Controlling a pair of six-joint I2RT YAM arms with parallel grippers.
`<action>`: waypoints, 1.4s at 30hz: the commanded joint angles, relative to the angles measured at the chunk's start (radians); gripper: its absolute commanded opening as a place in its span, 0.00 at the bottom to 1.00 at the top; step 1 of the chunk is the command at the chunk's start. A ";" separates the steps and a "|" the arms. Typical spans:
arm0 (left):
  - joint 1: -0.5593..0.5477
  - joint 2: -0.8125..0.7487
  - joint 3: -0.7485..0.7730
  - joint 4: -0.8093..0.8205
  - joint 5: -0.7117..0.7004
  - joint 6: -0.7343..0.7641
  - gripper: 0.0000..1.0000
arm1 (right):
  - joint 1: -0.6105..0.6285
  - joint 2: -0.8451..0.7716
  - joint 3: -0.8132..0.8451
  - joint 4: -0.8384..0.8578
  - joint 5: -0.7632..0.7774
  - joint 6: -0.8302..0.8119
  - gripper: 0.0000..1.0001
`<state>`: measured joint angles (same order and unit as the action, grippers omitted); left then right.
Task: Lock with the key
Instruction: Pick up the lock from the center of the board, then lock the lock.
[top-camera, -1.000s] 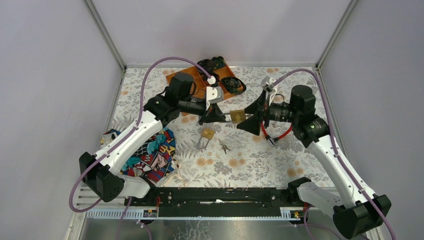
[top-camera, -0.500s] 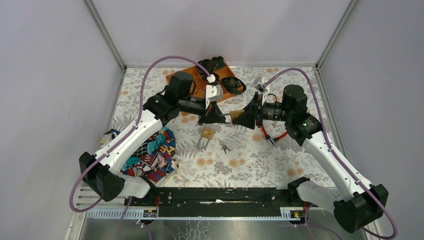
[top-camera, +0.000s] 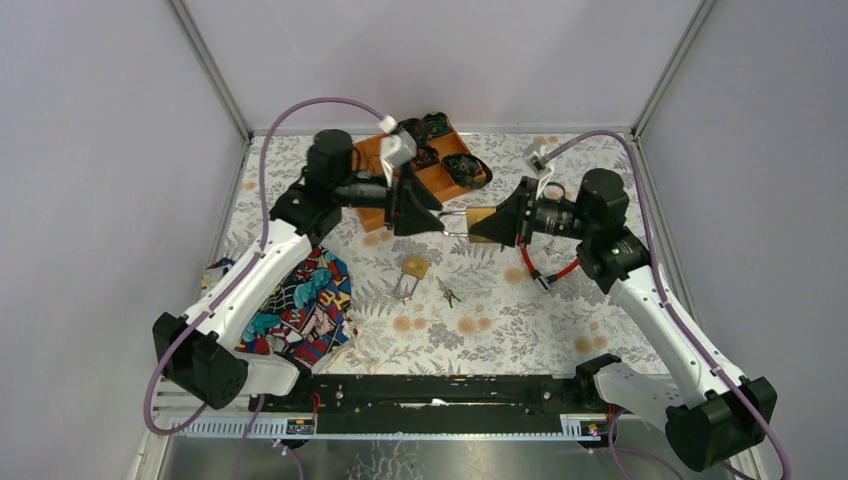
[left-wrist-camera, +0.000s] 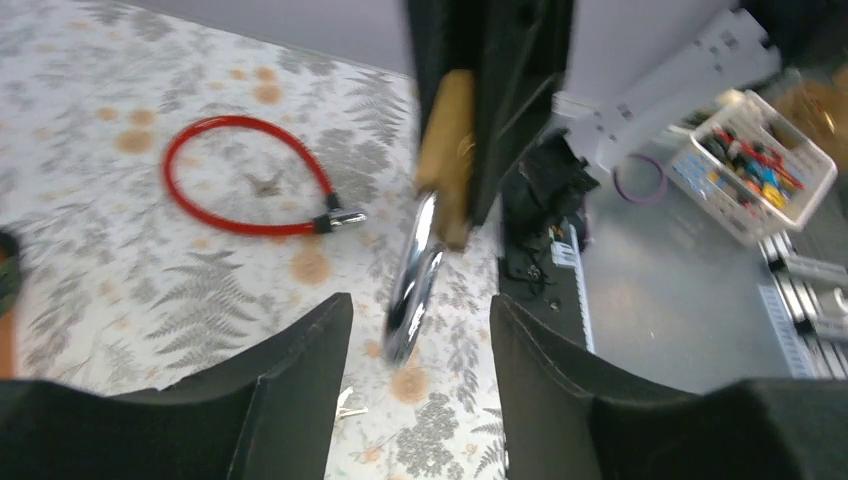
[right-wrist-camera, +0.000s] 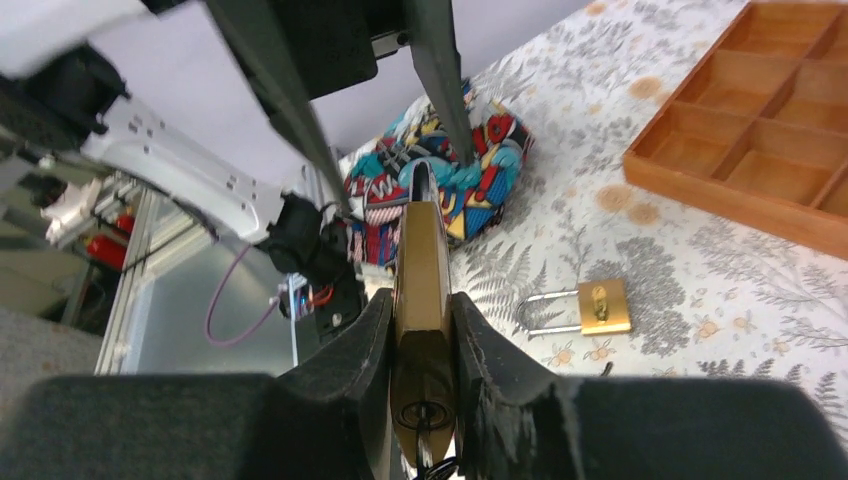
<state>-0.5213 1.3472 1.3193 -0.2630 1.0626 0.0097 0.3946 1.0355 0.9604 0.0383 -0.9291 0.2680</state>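
Tablecloth (top-camera: 500, 330) in fern print, grey walls (top-camera: 100, 150), padlock (right-wrist-camera: 422, 290) held above

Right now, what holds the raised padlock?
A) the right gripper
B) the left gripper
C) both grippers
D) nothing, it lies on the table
A: the right gripper is shut on the body of the padlock, while the left gripper stands open, with a gap on each side of it.

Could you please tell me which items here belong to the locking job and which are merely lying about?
Job in hand: padlock held in the right claw; loose keys; left claw, open at the shackle.
Lying about: second padlock, red cable lock, patterned cloth, wooden tray.
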 joint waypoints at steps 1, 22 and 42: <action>0.130 -0.034 -0.075 0.318 0.046 -0.331 0.61 | -0.074 -0.052 0.027 0.381 -0.024 0.229 0.00; 0.027 -0.075 -0.118 0.581 -0.005 -0.467 0.27 | -0.076 -0.031 0.026 0.548 -0.093 0.338 0.00; -0.215 0.011 -0.120 1.022 -0.073 -0.674 0.00 | -0.076 0.015 -0.005 0.827 -0.090 0.438 0.00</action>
<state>-0.5987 1.3033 1.1980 0.5251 0.9752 -0.5640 0.2707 1.0084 0.9432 0.6975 -1.0859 0.6487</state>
